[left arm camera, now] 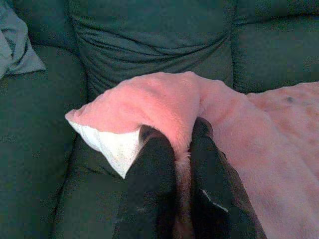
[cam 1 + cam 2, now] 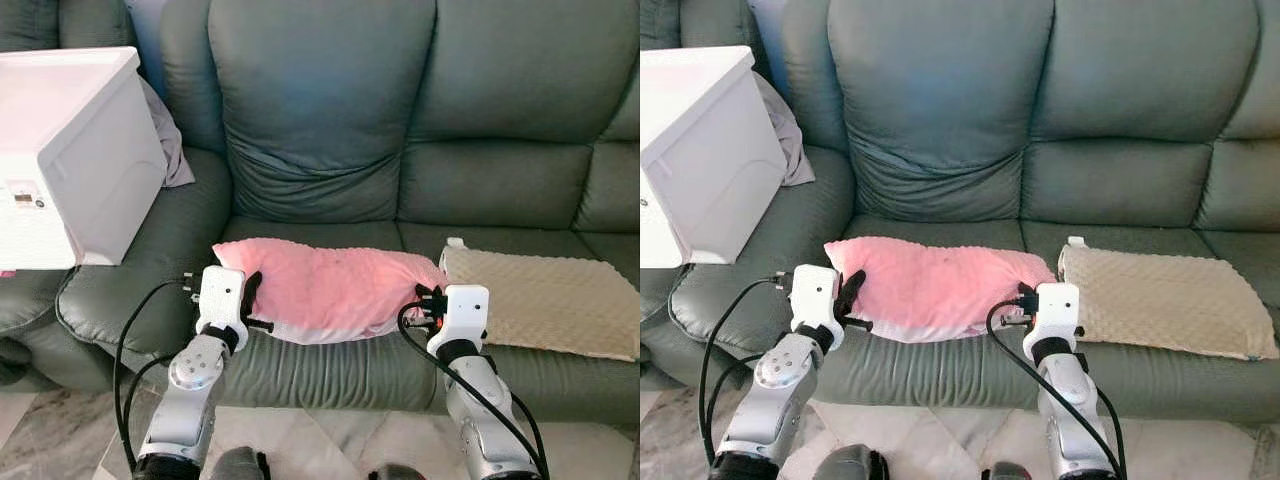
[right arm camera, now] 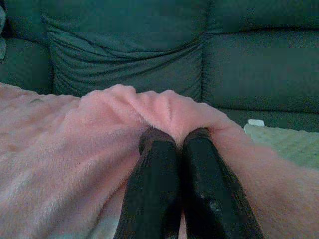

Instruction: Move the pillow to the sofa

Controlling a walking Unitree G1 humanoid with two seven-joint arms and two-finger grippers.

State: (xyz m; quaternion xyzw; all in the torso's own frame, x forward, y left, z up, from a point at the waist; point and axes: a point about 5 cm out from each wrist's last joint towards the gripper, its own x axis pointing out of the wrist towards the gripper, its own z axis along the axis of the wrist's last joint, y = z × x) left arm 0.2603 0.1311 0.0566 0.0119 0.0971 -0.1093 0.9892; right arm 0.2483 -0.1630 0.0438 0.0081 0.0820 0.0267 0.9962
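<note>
The pink pillow (image 2: 330,288) is held up in front of the green sofa (image 2: 320,120) seat, left gripper (image 2: 247,297) and right gripper (image 2: 430,303) each pinching an end. Both should keep their grip while they carry it.

Home living rm: grey-green sofa (image 2: 330,130), marble floor (image 2: 60,440).

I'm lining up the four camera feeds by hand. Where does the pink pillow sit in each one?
Left eye view: pink pillow lower centre, held up in front of the sofa seat.
Right eye view: lower centre, slightly further left.
Left wrist view: centre to right edge, pinched by the left gripper.
Right wrist view: across the lower half, pinched by the right gripper.
Shared landmark: green sofa backrest.
</note>
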